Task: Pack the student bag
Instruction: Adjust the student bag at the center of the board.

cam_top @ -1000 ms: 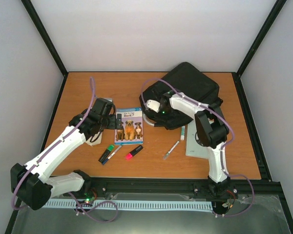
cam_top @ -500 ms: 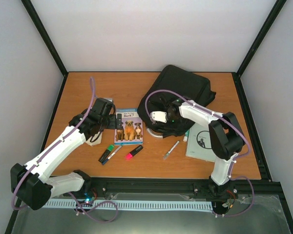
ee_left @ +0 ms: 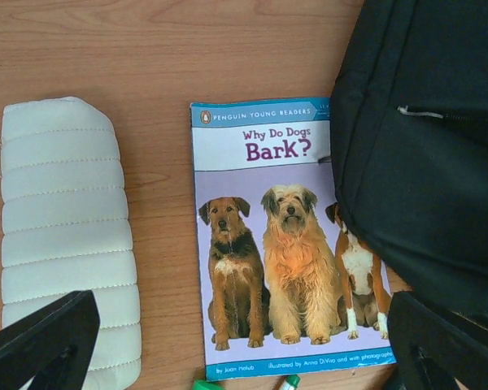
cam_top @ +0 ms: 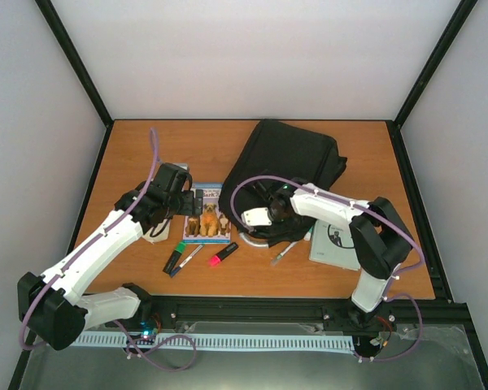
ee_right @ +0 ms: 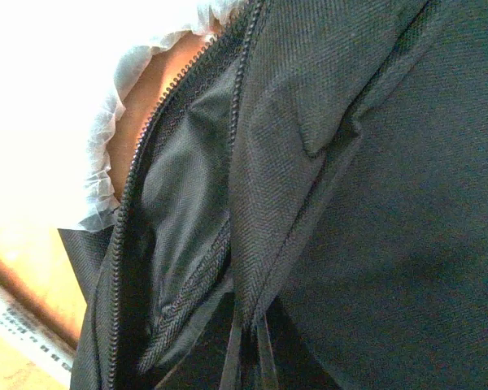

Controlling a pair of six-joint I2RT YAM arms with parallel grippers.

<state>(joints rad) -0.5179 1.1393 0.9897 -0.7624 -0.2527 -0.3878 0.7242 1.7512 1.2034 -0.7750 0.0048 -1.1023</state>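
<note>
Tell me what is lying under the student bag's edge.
The right side of the dog book lies under the student bag, which leaves the third dog half covered. Whatever else sits beneath the bag cannot be seen.

Table (cam_top: 146, 146), seen from above. Student bag (cam_top: 289, 162) lies at far right of centre, reaching toward the middle. Its left near part overlaps the right side of a book (cam_top: 202, 219). Padded pouch (ee_left: 61, 236) lies left of the book, just beside it, not touching. Two markers (cam_top: 179, 256) lie side by side on the near side of the book, tips at its near edge. Highlighter (cam_top: 223, 253) sits just right of them. Pen (cam_top: 283, 250) lies further right, by the bag's near edge. Booklet (cam_top: 335, 242) lies right of the pen, near-right of the bag.
</note>
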